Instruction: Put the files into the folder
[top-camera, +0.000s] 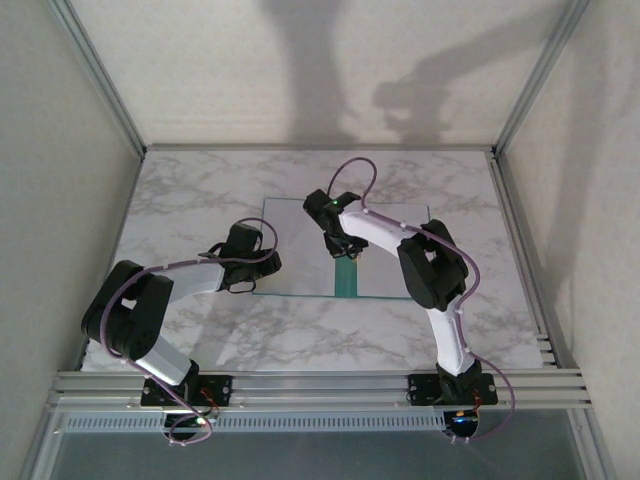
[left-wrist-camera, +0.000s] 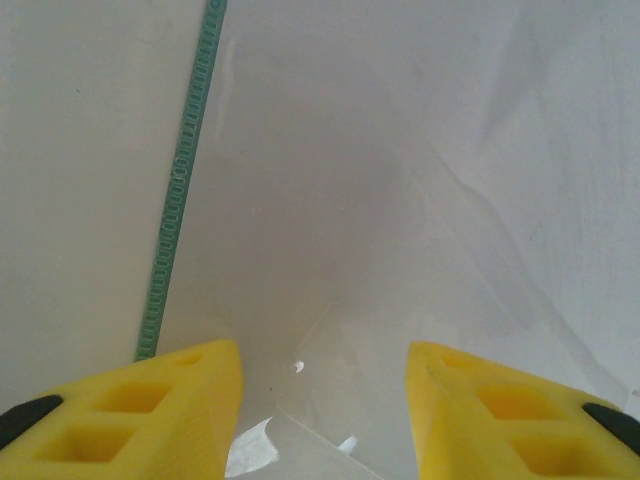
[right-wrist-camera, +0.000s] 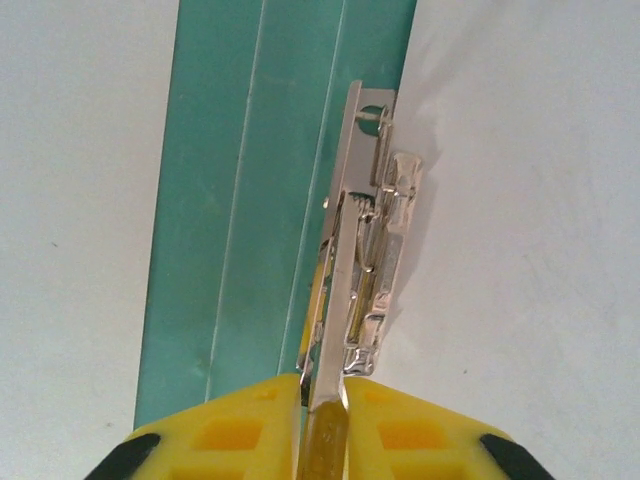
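Note:
The teal folder (top-camera: 345, 282) lies open in the middle of the table, and its green spine (right-wrist-camera: 240, 200) runs up the right wrist view. White files (top-camera: 295, 250) cover both leaves, left (right-wrist-camera: 70, 250) and right (right-wrist-camera: 520, 250) of the spine. A metal clip (right-wrist-camera: 365, 230) stands by the inner fold. My right gripper (right-wrist-camera: 323, 385) is opening around the clip's upright lever, above the spine (top-camera: 343, 248). My left gripper (left-wrist-camera: 323, 350) hovers open over a white sheet (left-wrist-camera: 330, 200) at the folder's left edge (top-camera: 250, 262), with nothing between its fingers. A thin green toothed strip (left-wrist-camera: 185, 170) runs beside it.
The marble tabletop (top-camera: 180, 200) surrounds the folder. Beige walls with metal frame posts (top-camera: 100, 75) enclose the left, right and back. A metal rail (top-camera: 320, 385) carries both arm bases at the near edge.

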